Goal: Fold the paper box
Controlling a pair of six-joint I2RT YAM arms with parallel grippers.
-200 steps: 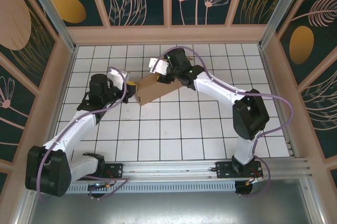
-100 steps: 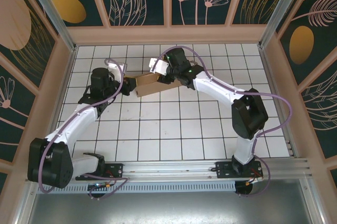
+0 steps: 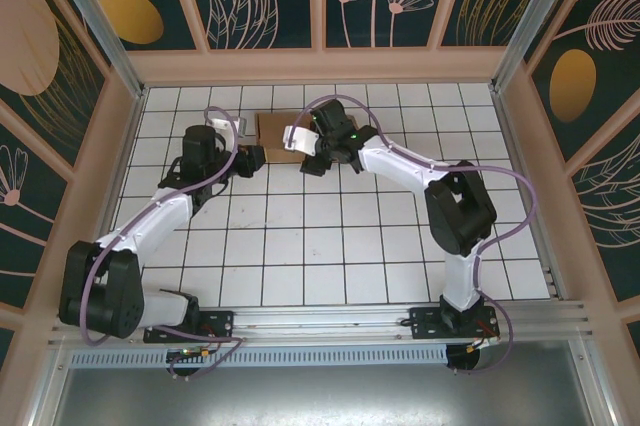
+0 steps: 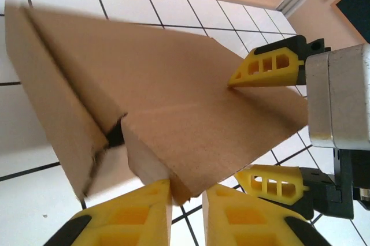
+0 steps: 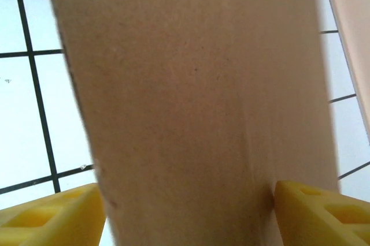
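Reaching from the near left corner, the left arm stretches diagonally up the table [image 3: 350, 236], its wrist turned right so the left gripper [image 3: 248, 156] meets the left end of the box [image 3: 275, 132]. The right arm rises from its base, bends at the elbow and sweeps left, bringing the right gripper [image 3: 303, 142] onto the box's right end. The box sits in the far part of the table, left of centre, near the back wall [image 3: 320, 64].

From above, both grips are hidden under the wrists. The left wrist view makes them plain: the left gripper [image 4: 188, 195] is pinched narrowly on a near corner of the box [image 4: 173, 101], which tilts above the tiles with a side flap folded down, while the right gripper [image 4: 269, 125] straddles the opposite edge, one finger above, one below. The right wrist view shows the box [image 5: 191, 96] spanning the whole gap, the widely spread right gripper [image 5: 188, 211] clasping it on both sides.
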